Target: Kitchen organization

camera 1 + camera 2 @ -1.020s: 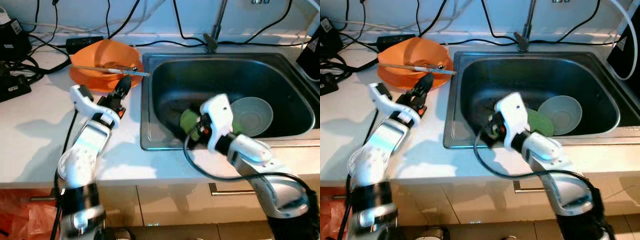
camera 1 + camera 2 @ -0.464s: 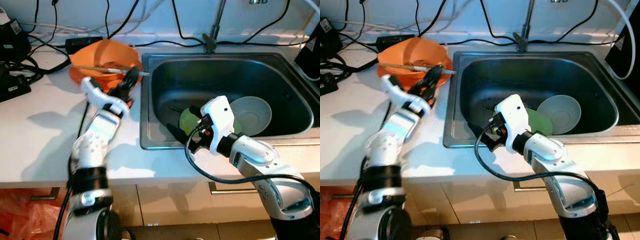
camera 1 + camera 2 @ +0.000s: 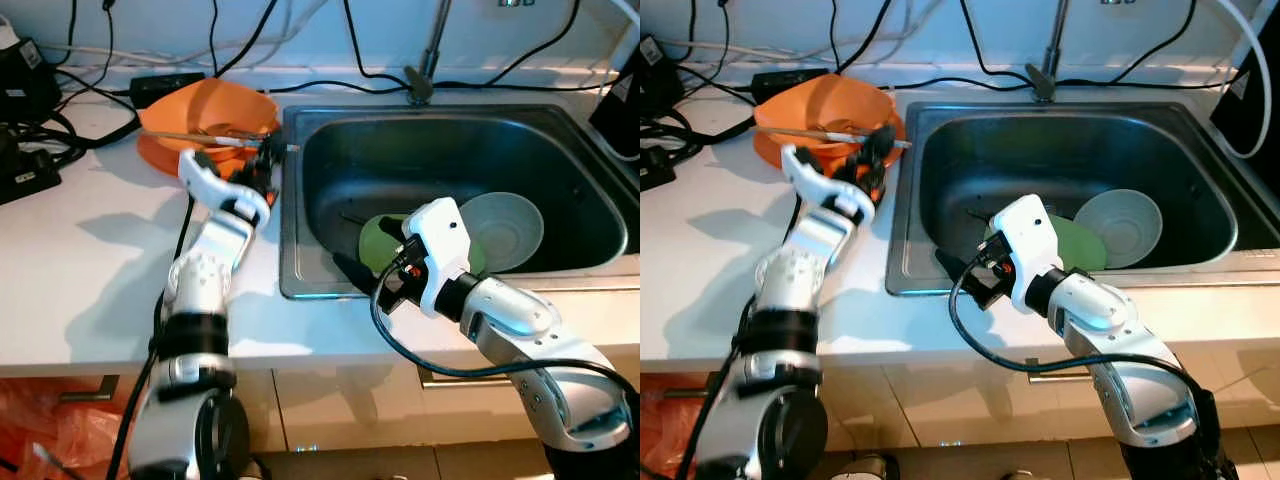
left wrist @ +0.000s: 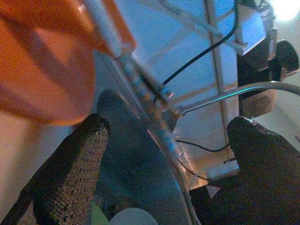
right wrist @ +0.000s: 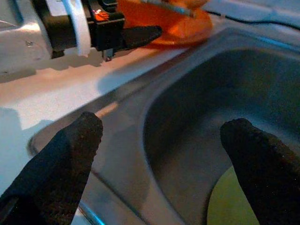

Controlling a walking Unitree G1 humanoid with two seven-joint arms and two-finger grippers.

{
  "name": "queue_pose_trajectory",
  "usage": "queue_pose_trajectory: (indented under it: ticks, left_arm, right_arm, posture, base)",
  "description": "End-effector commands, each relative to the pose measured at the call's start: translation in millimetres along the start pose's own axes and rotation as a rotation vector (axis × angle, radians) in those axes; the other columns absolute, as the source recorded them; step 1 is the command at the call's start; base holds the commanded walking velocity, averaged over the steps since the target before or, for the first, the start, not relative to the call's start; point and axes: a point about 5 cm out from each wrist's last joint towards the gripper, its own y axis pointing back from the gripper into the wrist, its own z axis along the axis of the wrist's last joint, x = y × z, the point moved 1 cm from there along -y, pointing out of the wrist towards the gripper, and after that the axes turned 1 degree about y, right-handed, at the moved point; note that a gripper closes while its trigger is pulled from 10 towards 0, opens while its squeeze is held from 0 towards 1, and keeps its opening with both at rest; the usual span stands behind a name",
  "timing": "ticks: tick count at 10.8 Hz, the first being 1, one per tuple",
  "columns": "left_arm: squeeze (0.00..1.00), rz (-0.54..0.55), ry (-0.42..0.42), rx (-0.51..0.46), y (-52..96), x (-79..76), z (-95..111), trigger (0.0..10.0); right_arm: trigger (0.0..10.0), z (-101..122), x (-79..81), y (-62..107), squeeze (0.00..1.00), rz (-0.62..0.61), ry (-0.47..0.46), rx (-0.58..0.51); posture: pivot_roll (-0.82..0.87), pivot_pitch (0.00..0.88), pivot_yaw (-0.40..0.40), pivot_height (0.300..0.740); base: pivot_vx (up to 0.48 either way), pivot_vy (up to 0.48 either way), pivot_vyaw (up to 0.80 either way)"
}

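Dishes remain unsorted: a green plate [image 3: 378, 240] and pale bowl [image 3: 505, 228] lie in the sink [image 3: 330, 130], an orange bowl [image 3: 205, 112] with chopsticks [image 3: 215, 139] at the counter's 11 o'clock. Left gripper [image 3: 264, 163], fingers spread, hovers by the orange bowl; right gripper [image 3: 960, 273], fingers spread and empty, hangs at the sink's near wall. Little looks done.

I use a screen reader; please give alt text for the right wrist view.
Two open black fingers frame a steel sink edge, a green plate below; beyond, the left gripper points at an orange bowl on the white counter.
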Motion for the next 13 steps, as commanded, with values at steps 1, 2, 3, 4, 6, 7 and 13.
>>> queue_pose_trajectory:
  ticks: [1, 2, 3, 4, 6, 7, 13]
  left_arm:
    - [0.00, 0.001, 0.002, -0.006, -3.1, 0.9, 1.3, 10.0]
    - [0.00, 0.004, 0.011, -0.019, -8.4, 3.5, 3.2, 10.0]
    - [0.00, -0.005, 0.023, -0.023, -12.1, 1.8, 4.9, 10.0]
    - [0.00, -0.009, 0.027, -0.022, -14.2, 1.0, 4.9, 10.0]
    - [0.00, -0.018, 0.032, -0.021, -18.2, -0.4, 5.0, 6.5]
    - [0.00, -0.020, 0.039, -0.023, -21.5, -0.7, 5.4, 0.5]
    - [0.00, -0.011, 0.015, 0.065, -26.9, 0.3, -9.6, 10.0]
  right_arm:
    - [10.0, 0.0, 0.0, 3.5, 0.00, -0.010, -0.007, 0.004]
    - [10.0, -1.6, 0.6, 4.7, 0.00, -0.015, -0.011, 0.011]
    - [10.0, -1.5, 1.0, 5.3, 0.00, -0.018, -0.011, 0.012]
    - [10.0, -1.3, 1.1, 5.7, 0.00, -0.019, -0.011, 0.012]
    - [10.0, -1.0, 1.1, 7.1, 0.00, -0.025, -0.009, 0.014]
    - [10.0, -0.9, 1.3, 7.2, 0.00, -0.029, -0.009, 0.016]
    - [10.0, 0.0, 3.0, 5.2, 0.00, -0.033, -0.011, 0.013]
  posture:
    - [-0.06, 0.125, 0.028, 0.740]
    - [-0.07, 0.127, 0.031, 0.740]
    - [-0.08, 0.128, 0.030, 0.740]
    - [-0.08, 0.130, 0.030, 0.740]
    - [-0.09, 0.135, 0.034, 0.740]
    - [-0.09, 0.136, 0.036, 0.740]
    - [-0.09, 0.137, 0.043, 0.740]
  base:
    - [0.000, 0.000, 0.00]
    - [0.000, 0.000, 0.00]
    - [0.000, 0.000, 0.00]
    - [0.000, 0.000, 0.00]
    - [0.000, 0.000, 0.00]
    - [0.000, 0.000, 0.00]
    - [0.000, 0.000, 0.00]
